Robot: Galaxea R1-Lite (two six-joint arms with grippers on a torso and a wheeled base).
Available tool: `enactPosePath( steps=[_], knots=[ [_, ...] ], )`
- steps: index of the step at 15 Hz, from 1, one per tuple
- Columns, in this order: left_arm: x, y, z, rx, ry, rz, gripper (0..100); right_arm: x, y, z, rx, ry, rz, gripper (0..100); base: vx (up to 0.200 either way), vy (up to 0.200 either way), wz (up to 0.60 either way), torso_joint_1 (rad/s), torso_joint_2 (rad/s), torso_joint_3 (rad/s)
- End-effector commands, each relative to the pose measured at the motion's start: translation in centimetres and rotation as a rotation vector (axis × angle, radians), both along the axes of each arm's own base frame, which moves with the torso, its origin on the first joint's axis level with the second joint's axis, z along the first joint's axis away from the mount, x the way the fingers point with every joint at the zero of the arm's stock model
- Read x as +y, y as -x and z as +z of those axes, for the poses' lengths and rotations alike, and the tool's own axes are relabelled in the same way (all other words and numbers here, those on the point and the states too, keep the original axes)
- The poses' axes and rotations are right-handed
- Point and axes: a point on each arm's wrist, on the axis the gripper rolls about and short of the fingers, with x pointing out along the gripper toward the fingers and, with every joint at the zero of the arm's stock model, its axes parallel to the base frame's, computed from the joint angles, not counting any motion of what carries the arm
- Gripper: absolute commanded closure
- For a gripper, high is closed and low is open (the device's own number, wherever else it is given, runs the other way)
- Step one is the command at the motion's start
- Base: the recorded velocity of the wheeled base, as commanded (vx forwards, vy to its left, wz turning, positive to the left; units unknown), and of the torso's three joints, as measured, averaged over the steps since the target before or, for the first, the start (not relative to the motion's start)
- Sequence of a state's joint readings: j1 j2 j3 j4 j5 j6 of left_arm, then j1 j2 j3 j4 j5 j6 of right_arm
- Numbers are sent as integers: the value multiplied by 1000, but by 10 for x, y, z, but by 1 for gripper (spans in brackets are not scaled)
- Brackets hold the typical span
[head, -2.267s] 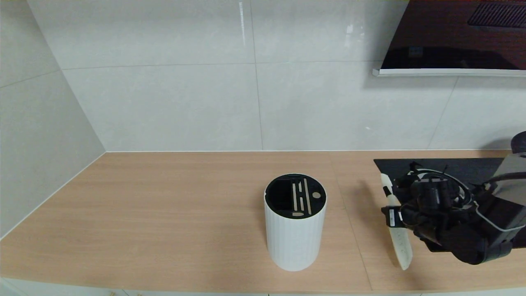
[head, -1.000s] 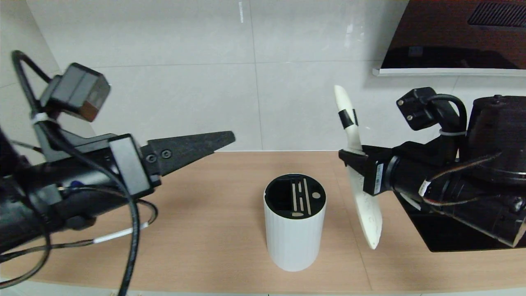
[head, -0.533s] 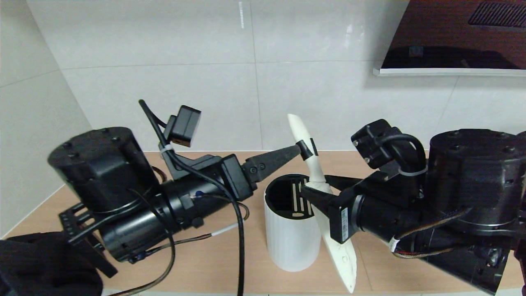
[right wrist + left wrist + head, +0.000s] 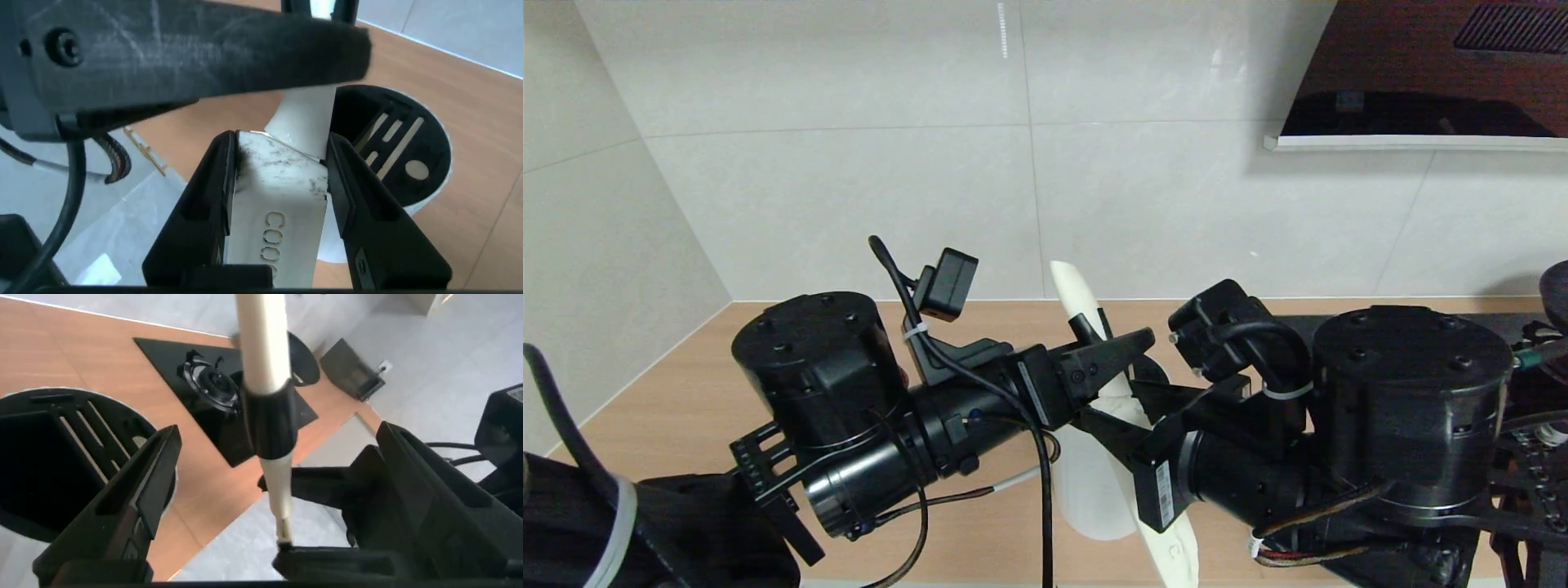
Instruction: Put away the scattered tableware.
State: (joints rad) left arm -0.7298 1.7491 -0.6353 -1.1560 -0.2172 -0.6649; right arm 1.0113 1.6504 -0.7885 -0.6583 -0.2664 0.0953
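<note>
Gripping the white knife (image 4: pixel 1074 298) by its blade in the right tool (image 4: pixel 282 192), clenched flat on both faces, handle up and tip down, on the near side of the white knife holder (image 4: pixel 1090 498) standing on the desk (image 4: pixel 686 384). Keeping the left tool (image 4: pixel 276 449) spread wide on either side of the black-banded handle, touching nothing as far as can be told. Looks like a mid-air handover: nothing stowed yet, and the slots that show in the holder's black top stand empty. Leaves closing on the handle, letting go of the blade, then lowering the blade into a slot. Crowded between both wrists right by the holder; open desk to the left, gas hob (image 4: pixel 208 371) to the right, tiled wall (image 4: pixel 849 204) behind. Risks clipping the holder's rim with the hanging tip.
</note>
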Motion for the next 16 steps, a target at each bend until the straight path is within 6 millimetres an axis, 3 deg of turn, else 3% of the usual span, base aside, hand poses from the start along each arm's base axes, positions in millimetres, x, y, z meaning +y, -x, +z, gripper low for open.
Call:
enactPosePath(
  steps=[1, 12, 13, 16],
  knots=[
    [0, 0, 1, -13, -6, 16, 0, 1, 0, -4, 6, 13, 1, 100, 0, 0, 0, 0, 0, 0],
    [0, -2, -2, -16, -22, 29, 0, 1, 4, -6, 9, 23, 6, 100, 0, 0, 0, 0, 0, 0],
    [0, -2, -2, -17, -23, 29, 100, 1, 4, -7, 9, 25, 8, 100, 0, 0, 0, 0, 0, 0],
    [0, -5, -5, -10, -29, 35, 100, 1, 5, -7, 10, 26, 8, 100, 0, 0, 0, 0, 0, 0]
  ],
)
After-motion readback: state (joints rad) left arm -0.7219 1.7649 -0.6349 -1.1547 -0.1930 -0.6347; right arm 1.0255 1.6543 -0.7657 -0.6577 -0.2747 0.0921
